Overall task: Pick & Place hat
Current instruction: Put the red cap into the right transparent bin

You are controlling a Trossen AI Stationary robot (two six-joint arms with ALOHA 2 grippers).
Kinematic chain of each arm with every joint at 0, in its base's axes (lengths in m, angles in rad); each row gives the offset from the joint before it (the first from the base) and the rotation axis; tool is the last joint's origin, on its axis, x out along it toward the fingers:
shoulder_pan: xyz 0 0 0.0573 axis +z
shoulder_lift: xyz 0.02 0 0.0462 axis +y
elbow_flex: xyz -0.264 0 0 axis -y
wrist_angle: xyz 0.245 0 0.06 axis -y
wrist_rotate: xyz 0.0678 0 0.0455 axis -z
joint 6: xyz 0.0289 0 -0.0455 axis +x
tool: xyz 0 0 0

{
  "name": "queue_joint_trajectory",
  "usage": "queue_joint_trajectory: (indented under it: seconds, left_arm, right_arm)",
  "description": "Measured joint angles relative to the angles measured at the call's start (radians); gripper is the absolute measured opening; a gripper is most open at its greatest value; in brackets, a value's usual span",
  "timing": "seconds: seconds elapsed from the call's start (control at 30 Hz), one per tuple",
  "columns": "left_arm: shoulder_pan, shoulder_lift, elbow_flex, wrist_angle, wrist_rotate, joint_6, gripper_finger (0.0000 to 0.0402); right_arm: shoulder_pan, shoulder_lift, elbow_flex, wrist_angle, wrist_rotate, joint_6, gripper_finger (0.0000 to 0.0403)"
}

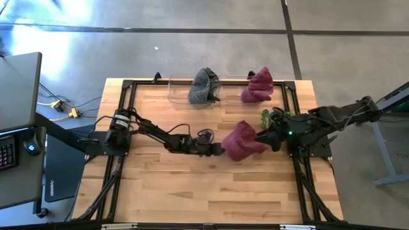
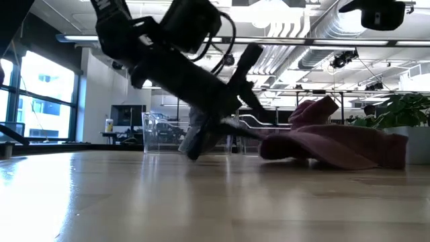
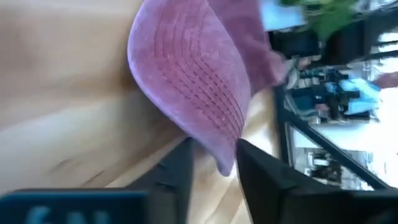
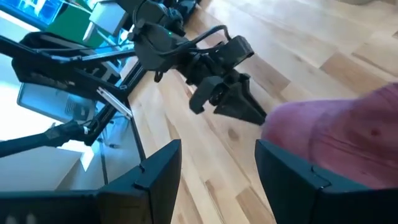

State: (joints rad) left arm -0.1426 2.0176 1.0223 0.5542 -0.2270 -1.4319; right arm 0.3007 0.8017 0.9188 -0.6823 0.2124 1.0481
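Observation:
A maroon cap (image 1: 243,142) lies on the wooden table right of centre, its crown resting on the boards in the low view (image 2: 339,146). My left gripper (image 1: 220,149) reaches in from the table's left and is closing on the cap's brim (image 3: 221,158). My right gripper (image 4: 217,180) is open at the cap's right side (image 1: 262,137). The cap's crown (image 4: 348,134) shows just behind one of its fingers; I cannot tell whether they touch. My left gripper has the maroon cap's brim at its outer edge (image 3: 222,163) between its two parted fingers (image 3: 180,177), coming in low and nearly level from the table's left. The brim's stitched face (image 3: 193,81) spreads beyond the fingers. The crown stays on the table (image 2: 349,161).
A grey cap (image 1: 204,86) sits in a clear bin (image 1: 176,89) at the table's far edge, with a second maroon cap (image 1: 257,86) to its right. A green plant (image 1: 265,116) stands near my right arm. Bare boards (image 1: 192,191) stretch toward the near edge.

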Motion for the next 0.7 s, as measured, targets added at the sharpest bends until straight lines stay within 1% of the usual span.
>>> queue_joint_trajectory:
  seconds: [0.13,0.2,0.23,0.3,0.47,0.53,0.63,0.7]
  left_arm:
    - [0.035,0.005,0.043,-0.006,-0.001,0.115,0.0029]
    - [0.052,0.004,0.071,-0.003,-0.003,0.140,0.0008]
    - [0.059,0.004,0.084,0.000,0.000,0.144,0.0010]
    - [0.072,0.003,0.105,-0.003,0.041,0.145,0.0025]
    - [0.108,0.003,0.128,-0.006,0.328,0.173,0.0079]
    - [0.105,0.003,0.133,-0.009,0.415,0.168,0.0105]
    - [0.085,0.002,0.154,-0.063,0.523,0.079,0.0147]
    - [0.069,0.002,0.170,-0.130,0.548,0.008,0.0176]
  right_arm:
    - [0.012,-0.003,0.000,0.001,0.020,0.002,0.0199]
    - [0.017,-0.002,0.000,0.001,0.021,0.008,0.0200]
    - [0.017,-0.001,0.000,0.002,0.020,0.009,0.0200]
    - [0.017,0.002,0.000,0.001,0.013,0.017,0.0199]
    - [0.021,0.005,-0.001,0.002,-0.003,0.025,0.0199]
    - [0.029,0.005,-0.001,0.002,0.005,0.025,0.0199]
    - [0.038,0.005,-0.001,0.002,0.028,0.020,0.0199]
    - [0.042,0.005,-0.001,0.002,0.043,0.018,0.0199]
